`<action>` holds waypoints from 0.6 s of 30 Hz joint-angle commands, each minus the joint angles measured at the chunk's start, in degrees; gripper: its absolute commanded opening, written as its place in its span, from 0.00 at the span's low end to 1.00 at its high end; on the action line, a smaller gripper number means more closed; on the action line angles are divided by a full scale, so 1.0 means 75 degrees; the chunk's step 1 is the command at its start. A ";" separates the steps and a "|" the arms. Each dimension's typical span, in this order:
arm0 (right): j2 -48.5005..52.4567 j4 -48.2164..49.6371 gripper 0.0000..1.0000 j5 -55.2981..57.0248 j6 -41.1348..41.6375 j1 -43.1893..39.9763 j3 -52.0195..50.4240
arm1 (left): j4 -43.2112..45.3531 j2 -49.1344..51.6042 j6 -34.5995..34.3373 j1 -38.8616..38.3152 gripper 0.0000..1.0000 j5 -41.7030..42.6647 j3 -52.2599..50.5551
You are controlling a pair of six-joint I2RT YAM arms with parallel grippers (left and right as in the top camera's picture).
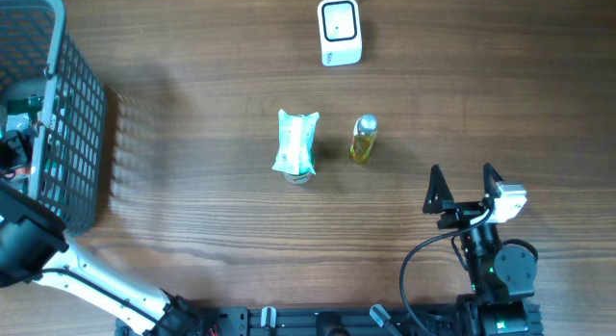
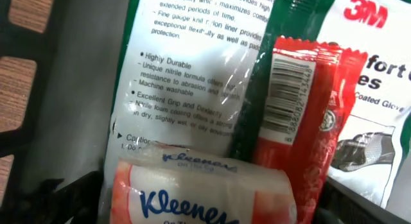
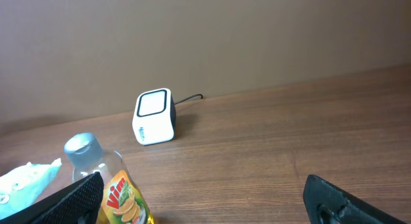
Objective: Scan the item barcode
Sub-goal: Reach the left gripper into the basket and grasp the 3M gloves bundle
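Overhead, the wooden table (image 1: 192,211) carries a white scanner (image 1: 339,33) near its far edge, with a dark cable running off behind it. Nearer the middle, a green-and-white packet (image 1: 296,143) and a small bottle (image 1: 363,139) of yellow liquid lie side by side, close but not touching.

The right pincer (image 1: 464,187) sits near the bottle on the robot's side. Its two dark fingers are spread wide and have hold of nothing. In the right wrist view those fingers (image 3: 70,201) frame the bottle's grey cap, its yellow label and the scanner beyond.

At the left edge stands a grey wire basket (image 1: 82,95), and the left arm (image 1: 34,242) reaches into it. The left pincer is partly hidden by the basket's wall in the overhead view. The left wrist view shows only dark edges at its bottom corners, but the pincer is wide open and grips nothing.

That view looks close onto the basket's contents. A tissue pack (image 2: 205,192) lies lowest. A red packet (image 2: 298,102) just beside it shows its barcode to the camera, and both rest on a packet of gloves (image 2: 186,76).
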 commanded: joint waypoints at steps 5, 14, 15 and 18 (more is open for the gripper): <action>-0.0032 0.0038 1.00 0.0044 -0.0076 -0.0032 -0.0003 | -0.0079 0.0778 0.0070 0.0006 0.53 0.0481 -0.1139; -0.0032 0.0038 1.00 0.0044 -0.0079 -0.0032 -0.0003 | -0.0058 0.0711 -0.0653 0.0006 0.04 0.0731 -0.1043; -0.0032 0.0038 1.00 0.0044 -0.0076 -0.0032 -0.0003 | -0.0061 0.0656 -0.0921 0.0006 0.04 0.0737 -0.0947; -0.0032 0.0038 1.00 0.0044 -0.0079 -0.0032 -0.0003 | -0.0058 0.0274 -0.1661 0.0006 0.04 0.0734 -0.0565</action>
